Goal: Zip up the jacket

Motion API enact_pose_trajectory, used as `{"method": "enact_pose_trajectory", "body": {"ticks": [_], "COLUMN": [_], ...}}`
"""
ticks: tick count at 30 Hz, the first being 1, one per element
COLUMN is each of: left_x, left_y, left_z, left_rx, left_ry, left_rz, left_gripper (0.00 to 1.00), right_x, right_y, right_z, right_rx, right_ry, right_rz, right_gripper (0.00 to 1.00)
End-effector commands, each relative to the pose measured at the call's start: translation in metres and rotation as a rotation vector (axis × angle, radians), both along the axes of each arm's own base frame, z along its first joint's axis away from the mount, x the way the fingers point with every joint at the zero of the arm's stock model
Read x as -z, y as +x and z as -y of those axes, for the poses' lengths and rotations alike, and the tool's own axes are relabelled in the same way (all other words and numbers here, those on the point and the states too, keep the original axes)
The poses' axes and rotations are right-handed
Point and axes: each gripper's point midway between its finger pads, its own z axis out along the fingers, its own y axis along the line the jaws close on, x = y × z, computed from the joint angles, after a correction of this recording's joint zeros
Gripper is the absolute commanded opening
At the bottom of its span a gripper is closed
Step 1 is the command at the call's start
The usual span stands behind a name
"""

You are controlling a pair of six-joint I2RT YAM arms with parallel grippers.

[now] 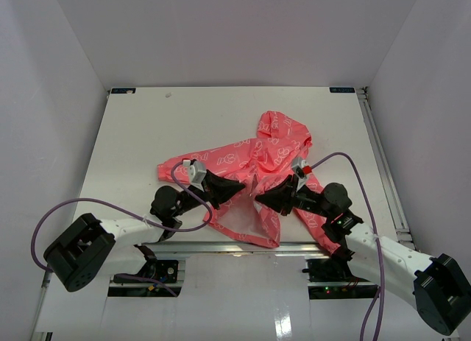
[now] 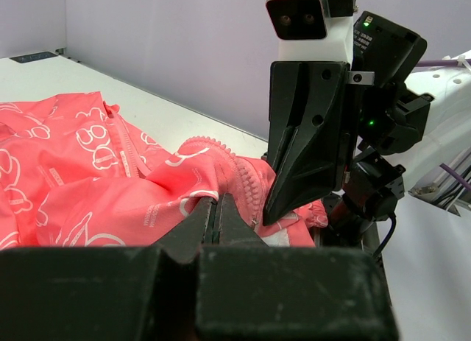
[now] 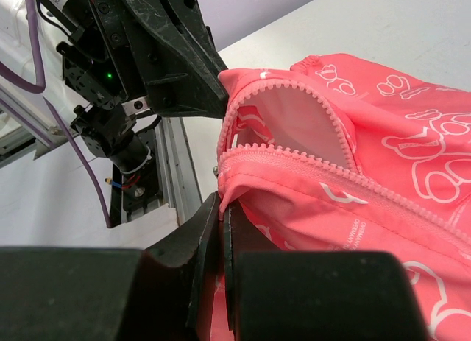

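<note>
The coral-pink jacket [image 1: 259, 158] with white prints lies on the white table, hood toward the far side. Its front is unzipped at the near end, where the white lining [image 3: 294, 120] shows between two rows of zipper teeth [image 3: 324, 175]. My left gripper [image 1: 241, 186] is shut on a fold of the jacket's edge beside the zipper [image 2: 246, 183], and its tips show in the left wrist view [image 2: 215, 205]. My right gripper [image 1: 259, 197] is shut on the other front edge just below the teeth, seen in the right wrist view [image 3: 223, 205]. The two grippers face each other, tips close together.
A metal rail [image 1: 221, 247] runs along the table's near edge under the jacket's hem. Purple cables [image 1: 110, 205] loop from both arms. White walls enclose the table on three sides. The right sleeve [image 1: 316, 223] lies under the right arm.
</note>
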Motion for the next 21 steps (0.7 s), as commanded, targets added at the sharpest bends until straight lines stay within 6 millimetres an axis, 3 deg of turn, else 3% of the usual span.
{"method": "enact_pose_trajectory", "body": {"ticks": [1, 21], "left_x": [-0.0092, -0.0059], "left_y": [-0.0011, -0.0014], "left_z": [-0.0037, -0.0014], "left_rx": [-0.022, -0.033], "left_ry": [-0.023, -0.002], "left_rz": [0.047, 0.072], "left_gripper": [0.00, 0.00], "right_x": [-0.0238, -0.0186], "right_y": [-0.0007, 0.0089], "right_z": [-0.0025, -0.0046], "right_rx": [-0.005, 0.035], "right_ry": [0.051, 0.047], "right_rz": [0.027, -0.050], "right_gripper": [0.08, 0.08]}}
